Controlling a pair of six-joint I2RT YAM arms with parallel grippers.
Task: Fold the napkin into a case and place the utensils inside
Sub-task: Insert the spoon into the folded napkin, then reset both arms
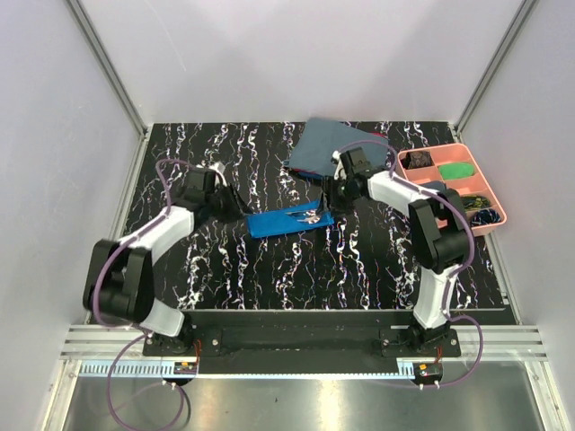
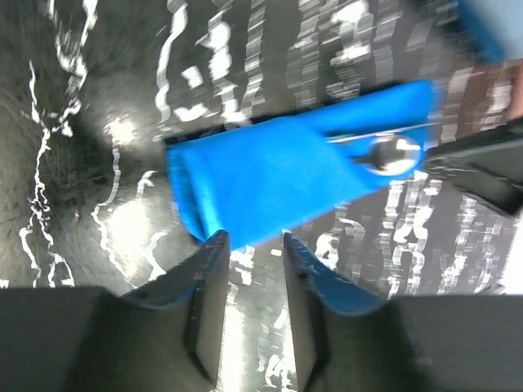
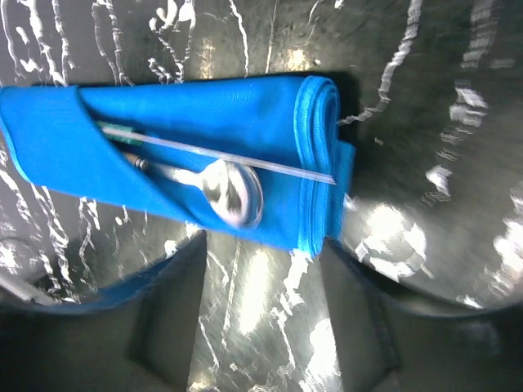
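Note:
The bright blue napkin lies folded into a narrow case (image 1: 289, 220) on the black marbled table, mid-scene. Utensils (image 1: 312, 214) poke out of its right end: a silver spoon bowl (image 3: 233, 192) and a thin straight metal piece (image 3: 245, 160) rest on the cloth, with a bit of green handle tucked under the flap. My left gripper (image 2: 251, 245) is open just off the left end of the case (image 2: 286, 175), nothing between its fingers. On the other side, my right gripper (image 3: 261, 253) is open beside the right end of the case (image 3: 188, 155), jaws wide and empty.
A larger dull grey-blue cloth (image 1: 332, 148) lies at the back of the table behind the right arm. A pink compartment tray (image 1: 456, 184) with small items stands at the right edge. Grey walls enclose the table on three sides.

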